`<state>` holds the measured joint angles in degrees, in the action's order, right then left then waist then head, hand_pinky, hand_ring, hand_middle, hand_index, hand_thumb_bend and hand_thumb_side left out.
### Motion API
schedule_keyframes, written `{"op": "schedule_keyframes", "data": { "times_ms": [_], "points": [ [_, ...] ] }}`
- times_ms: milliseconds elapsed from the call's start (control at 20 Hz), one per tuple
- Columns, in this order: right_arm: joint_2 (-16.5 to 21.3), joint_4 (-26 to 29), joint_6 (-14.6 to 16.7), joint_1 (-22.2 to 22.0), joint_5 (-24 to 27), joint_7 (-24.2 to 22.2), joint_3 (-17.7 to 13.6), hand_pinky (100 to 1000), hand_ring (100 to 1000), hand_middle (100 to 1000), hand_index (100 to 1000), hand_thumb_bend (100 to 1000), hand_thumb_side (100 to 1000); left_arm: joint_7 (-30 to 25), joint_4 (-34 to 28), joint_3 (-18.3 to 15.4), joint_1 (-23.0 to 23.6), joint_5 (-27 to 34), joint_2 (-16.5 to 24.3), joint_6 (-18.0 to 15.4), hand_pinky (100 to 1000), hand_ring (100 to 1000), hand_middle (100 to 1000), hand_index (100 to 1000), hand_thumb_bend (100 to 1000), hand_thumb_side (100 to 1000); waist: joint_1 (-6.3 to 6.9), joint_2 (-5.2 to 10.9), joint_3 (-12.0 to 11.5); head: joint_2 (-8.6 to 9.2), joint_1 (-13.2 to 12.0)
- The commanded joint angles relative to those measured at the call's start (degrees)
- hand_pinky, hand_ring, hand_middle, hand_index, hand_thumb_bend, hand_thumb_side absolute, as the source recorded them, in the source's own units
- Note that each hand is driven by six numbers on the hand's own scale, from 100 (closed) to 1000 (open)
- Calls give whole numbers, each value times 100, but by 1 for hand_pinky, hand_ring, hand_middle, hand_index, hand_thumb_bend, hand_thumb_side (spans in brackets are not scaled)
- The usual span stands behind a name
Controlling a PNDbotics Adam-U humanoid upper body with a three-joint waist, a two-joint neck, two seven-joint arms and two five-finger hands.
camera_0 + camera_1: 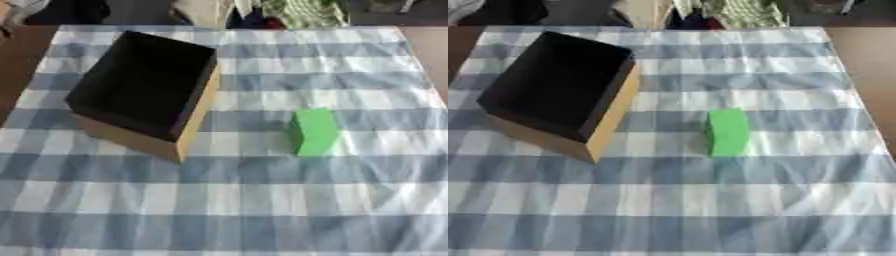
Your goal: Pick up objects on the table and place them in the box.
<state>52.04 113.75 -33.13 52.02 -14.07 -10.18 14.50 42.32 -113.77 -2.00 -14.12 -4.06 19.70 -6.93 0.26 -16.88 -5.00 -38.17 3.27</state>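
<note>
A green block (pixel 314 132) lies on the blue-and-white checked cloth, right of centre. To its left stands an open cardboard box (pixel 145 91) with a dark inside and tan outer walls, turned at an angle; nothing shows inside it. Neither of my hands appears in either view.
The checked tablecloth (pixel 245 200) covers the table, with bare brown table edge (pixel 872 60) at the far right and far left. Dark and striped items sit beyond the far edge (pixel 289 12).
</note>
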Motion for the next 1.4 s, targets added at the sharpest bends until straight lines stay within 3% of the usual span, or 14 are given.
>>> {"op": "schedule_keyframes", "data": {
  "times_ms": [50, 250, 550, 650, 1000, 1400],
  "points": [
    [314, 85, -369, 334, -233, -861, 255, 894, 885, 793, 834, 100, 100, -28, -82, 6, -14, 5, 176, 3, 603, 731, 577, 729, 325, 403, -7, 132, 2, -30, 31],
    [306, 85, -710, 718, -567, -2020, 587, 897, 898, 808, 846, 100, 100, -41, -82, 18, -11, 11, 188, 2, 603, 732, 578, 728, 324, 403, -19, 139, 10, -17, 38],
    [134, 85, -714, 1121, -1224, -3562, 846, 913, 924, 843, 894, 106, 100, -54, -82, 28, -2, 21, 191, 7, 603, 733, 578, 728, 322, 404, -15, 150, -3, 3, 50],
    [78, 85, -656, 1215, -1409, -3946, 905, 922, 936, 861, 913, 237, 100, -56, -82, 30, 2, 24, 192, 7, 602, 733, 578, 728, 320, 404, -10, 151, -5, 6, 50],
    [33, 85, -616, 1317, -1499, -4177, 1436, 947, 980, 886, 943, 403, 100, -70, -82, 41, 15, 33, 193, 6, 602, 734, 577, 728, 316, 404, -29, 136, -18, 20, 67],
    [174, 85, -625, 1166, -1235, -4179, 1815, 964, 998, 911, 967, 407, 100, -67, -82, 42, 6, 40, 188, -9, 602, 735, 577, 727, 308, 402, -53, 98, -47, 39, 67]
  ]
}}
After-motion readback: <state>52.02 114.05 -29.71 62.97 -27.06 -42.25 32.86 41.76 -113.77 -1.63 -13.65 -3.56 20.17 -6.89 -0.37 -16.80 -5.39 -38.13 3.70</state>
